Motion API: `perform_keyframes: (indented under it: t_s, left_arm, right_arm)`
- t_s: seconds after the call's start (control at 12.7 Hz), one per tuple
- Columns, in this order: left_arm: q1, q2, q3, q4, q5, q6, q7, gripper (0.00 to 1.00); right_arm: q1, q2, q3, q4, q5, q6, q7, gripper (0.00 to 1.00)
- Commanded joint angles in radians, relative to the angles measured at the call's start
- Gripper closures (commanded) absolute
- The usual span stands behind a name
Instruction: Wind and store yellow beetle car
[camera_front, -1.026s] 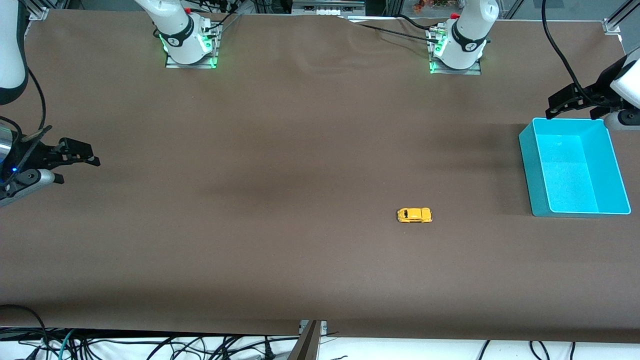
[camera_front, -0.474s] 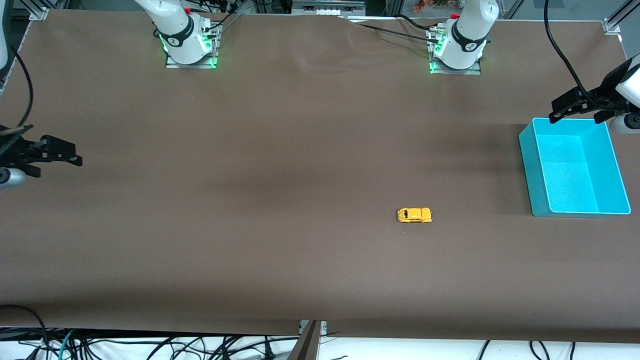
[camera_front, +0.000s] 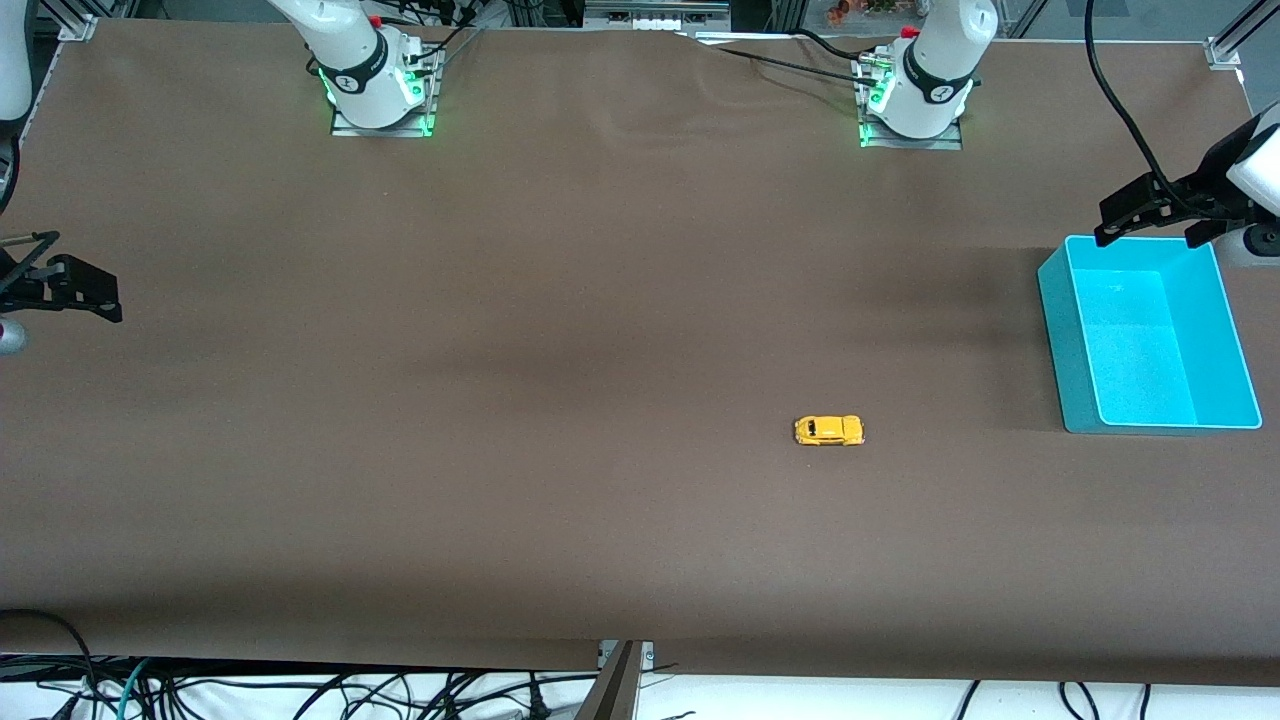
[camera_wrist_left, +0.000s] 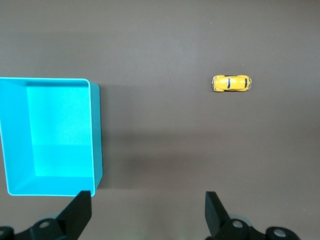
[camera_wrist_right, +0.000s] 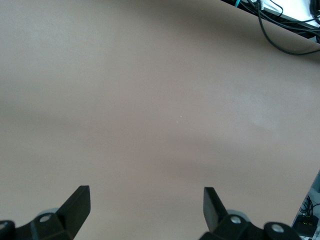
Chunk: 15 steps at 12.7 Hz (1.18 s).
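Note:
The yellow beetle car (camera_front: 828, 430) (camera_wrist_left: 231, 83) stands alone on the brown table, on its wheels, between the middle and the left arm's end. A cyan bin (camera_front: 1058, 340) (camera_wrist_left: 96, 135) sits at the left arm's end, with nothing in it. My left gripper (camera_front: 1150, 230) (camera_wrist_left: 147, 200) hangs open and empty over the bin's rim on the side toward the arm bases, well apart from the car. My right gripper (camera_front: 90, 295) (camera_wrist_right: 145, 197) hangs open and empty over bare table at the right arm's end.
Both arm bases (camera_front: 375, 85) (camera_front: 915, 95) stand along the table's edge farthest from the front camera. Cables (camera_wrist_right: 285, 25) hang past the table edge in the right wrist view. Brown table (camera_front: 500, 400) surrounds the car.
My right gripper has drawn back toward the right arm's end of the table. The left gripper shifted only slightly by the bin. The car has stayed put.

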Motion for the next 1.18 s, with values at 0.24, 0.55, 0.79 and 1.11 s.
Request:
perform_keyframes:
  t_s: [0.24, 0.55, 0.79, 1.11]
  left_arm:
    - [-0.018, 0.049, 0.000, 0.029, -0.005, -0.003, 0.003, 0.00]
    - [-0.060, 0.078, -0.040, -0.086, 0.010, 0.213, -0.007, 0.00]
    - [-0.106, 0.122, -0.045, -0.178, -0.007, 0.354, 0.014, 0.00]
    - [-0.123, 0.237, -0.106, -0.201, -0.007, 0.475, 0.083, 0.00]
  right_arm:
    - [-0.002, -0.160, 0.003, -0.172, 0.029, -0.039, 0.140, 0.00]
    - [0.002, -0.171, 0.008, -0.178, 0.044, -0.047, 0.245, 0.00]
    - [0.001, -0.168, 0.006, -0.178, 0.122, -0.050, 0.249, 0.00]
    - [0.001, -0.156, 0.003, -0.169, 0.124, -0.050, 0.248, 0.00]
